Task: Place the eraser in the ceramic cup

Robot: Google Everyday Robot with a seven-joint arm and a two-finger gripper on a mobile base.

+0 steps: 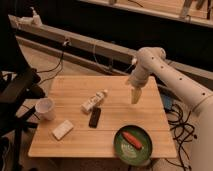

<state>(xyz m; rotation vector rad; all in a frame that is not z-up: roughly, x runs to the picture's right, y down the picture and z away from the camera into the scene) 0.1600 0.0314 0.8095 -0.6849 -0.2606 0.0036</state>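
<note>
The eraser (94, 117) is a small black flat block lying on the wooden table (75, 90) near its middle. The ceramic cup (45, 108) is white and round and stands upright near the table's left edge, well left of the eraser. My gripper (135, 96) hangs from the white arm above the right part of the table, up and to the right of the eraser and apart from it. It holds nothing that I can see.
A white bottle-like object (94, 101) lies just above the eraser. A pale beige block (62, 129) lies at the front left. A green plate (132, 143) with a red-orange item sits at the front right. A black chair (15, 90) stands left of the table.
</note>
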